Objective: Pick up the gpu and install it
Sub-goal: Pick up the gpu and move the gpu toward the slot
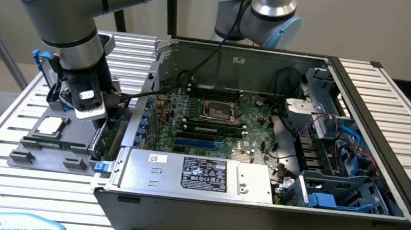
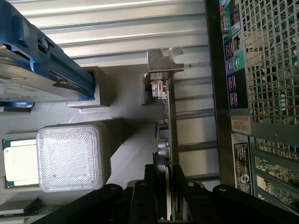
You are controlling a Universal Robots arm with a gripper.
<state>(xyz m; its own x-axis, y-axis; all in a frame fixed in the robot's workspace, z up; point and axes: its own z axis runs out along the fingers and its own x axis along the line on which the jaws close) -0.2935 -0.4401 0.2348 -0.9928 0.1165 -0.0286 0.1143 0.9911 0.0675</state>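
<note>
The hand (image 2: 169, 179) is clenched on the gpu (image 2: 170, 122). The card shows edge-on, thin and flat. A silver bracket caps one end.

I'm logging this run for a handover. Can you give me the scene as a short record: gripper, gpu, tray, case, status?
gripper: low over the gray tray, fingers on either side of the gpu, apparently closed on it
gpu: on edge at the tray, silver bracket at the end away from the gripper
tray: beside the computer case, on the exterior view's left; carries a processor chip
hard drive: in a blue frame, by the tray
computer case: open, motherboard exposed
status: gpu gripped, not yet in the case
</note>
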